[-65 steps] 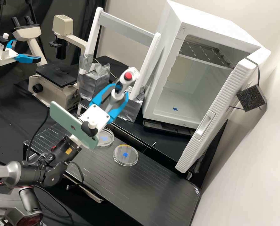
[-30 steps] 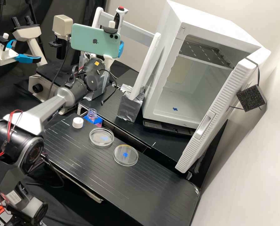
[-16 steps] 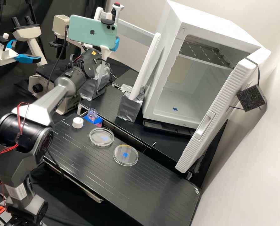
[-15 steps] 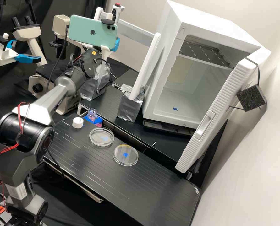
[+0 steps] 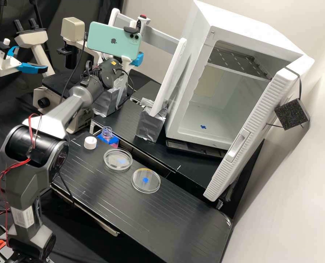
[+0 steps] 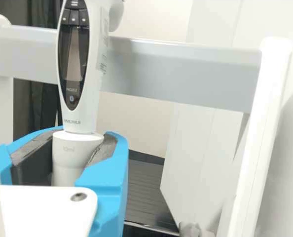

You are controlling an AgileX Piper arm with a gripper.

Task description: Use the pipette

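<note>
In the high view my gripper (image 5: 137,59) stands at the rack, its blue finger showing beside the green phone fixed on the arm. The white pipette (image 5: 144,22), with a red button on top, rises above that phone; its lower part is hidden. In the wrist view my gripper (image 6: 81,137) is shut around the collar of the pipette (image 6: 93,61), which is nearly upright. The white rack's grey crossbar (image 6: 176,74) lies behind the pipette; whether they touch, I cannot tell. An open bottle with pink liquid (image 5: 107,134) stands at the bench's back edge.
A white cap (image 5: 90,143) and two clear dishes, one (image 5: 117,159) near the bottle and another (image 5: 146,180) nearer the front, lie on the bench. An open white incubator (image 5: 220,106) stands right of the rack, a microscope (image 5: 65,89) to its left.
From high over the bench, my gripper swung back to the rack, bringing the pipette from tilted to upright. In the last half second both shifted slightly right and down.
</note>
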